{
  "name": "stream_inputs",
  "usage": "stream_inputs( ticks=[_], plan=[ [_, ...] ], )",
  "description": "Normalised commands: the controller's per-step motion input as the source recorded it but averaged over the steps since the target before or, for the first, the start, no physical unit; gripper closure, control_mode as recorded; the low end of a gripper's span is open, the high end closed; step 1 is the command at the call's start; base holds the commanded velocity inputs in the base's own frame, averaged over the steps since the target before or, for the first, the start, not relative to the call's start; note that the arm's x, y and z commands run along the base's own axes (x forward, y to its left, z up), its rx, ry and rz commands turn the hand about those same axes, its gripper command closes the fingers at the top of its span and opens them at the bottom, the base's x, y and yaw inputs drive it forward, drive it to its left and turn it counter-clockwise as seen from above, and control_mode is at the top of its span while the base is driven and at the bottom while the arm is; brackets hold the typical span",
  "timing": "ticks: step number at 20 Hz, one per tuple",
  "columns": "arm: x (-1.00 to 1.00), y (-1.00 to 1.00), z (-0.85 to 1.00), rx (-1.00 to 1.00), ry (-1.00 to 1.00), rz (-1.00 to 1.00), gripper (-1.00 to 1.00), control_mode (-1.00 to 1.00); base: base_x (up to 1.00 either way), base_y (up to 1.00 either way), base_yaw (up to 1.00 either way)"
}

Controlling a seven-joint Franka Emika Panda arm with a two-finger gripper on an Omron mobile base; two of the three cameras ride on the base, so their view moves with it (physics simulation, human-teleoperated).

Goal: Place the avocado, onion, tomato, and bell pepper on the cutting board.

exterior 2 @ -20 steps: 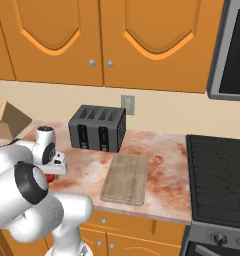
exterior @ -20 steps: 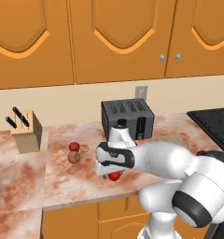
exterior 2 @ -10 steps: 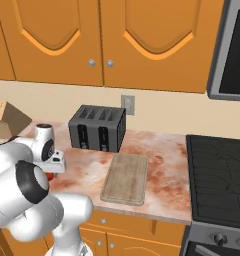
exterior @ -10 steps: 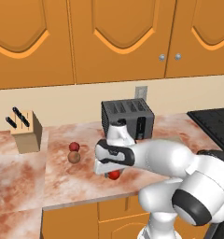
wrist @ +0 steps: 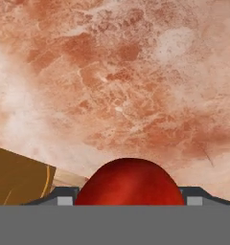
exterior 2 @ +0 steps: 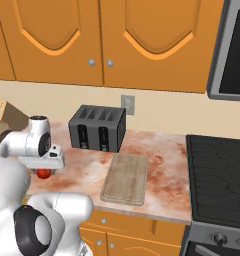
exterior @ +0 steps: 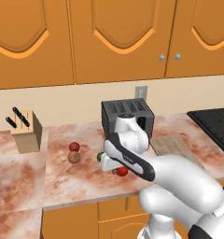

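With the end effector point(exterior: 119, 171) held low over the front part of the tabletop point(exterior: 20, 172), gripped the tomato point(exterior: 122, 171) between both fingers, jaws drawn in against its smooth red sides. From the hand view, saw the tomato point(wrist: 129, 184) filling the gap between the two dark fingertips point(wrist: 64, 196), with marbled reddish tabletop point(wrist: 136, 86) beyond it; could not tell whether the tomato touched that surface. From the right base view, saw the same red ball point(exterior 2: 43, 173) just under the end effector point(exterior 2: 43, 170), well left of the cutting board point(exterior 2: 126, 178). Found the cutting board point(exterior: 174, 145) lying flat and bare to the right of the arm, in front of the black toaster point(exterior: 128, 115), beside the stove point(exterior 2: 217, 175). Found the avocado point(exterior: 101, 157) just left of the wrist, partly hidden by it. Further left, found the onion point(exterior: 73, 157) and the dark red bell pepper point(exterior: 74, 146) close together, pepper behind onion, touching or nearly so. Noted a knife block point(exterior: 26, 132) near the wall at far left.
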Motion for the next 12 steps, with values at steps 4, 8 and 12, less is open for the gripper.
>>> stream_inputs(
  ticks=[4, 8, 12],
  plan=[
    [-0.42, -0.34, 0.52, -0.11, -0.15, 0.0, 1.0, -1.0, 0.0, 0.0, 0.0],
    [-0.28, -0.37, 0.56, -0.16, -0.17, 0.0, 1.0, -1.0, 0.0, 0.0, 0.0],
    [-0.14, -0.47, 0.56, -0.16, -0.22, 0.0, 1.0, -1.0, 0.0, 0.0, 0.0]
  ],
)
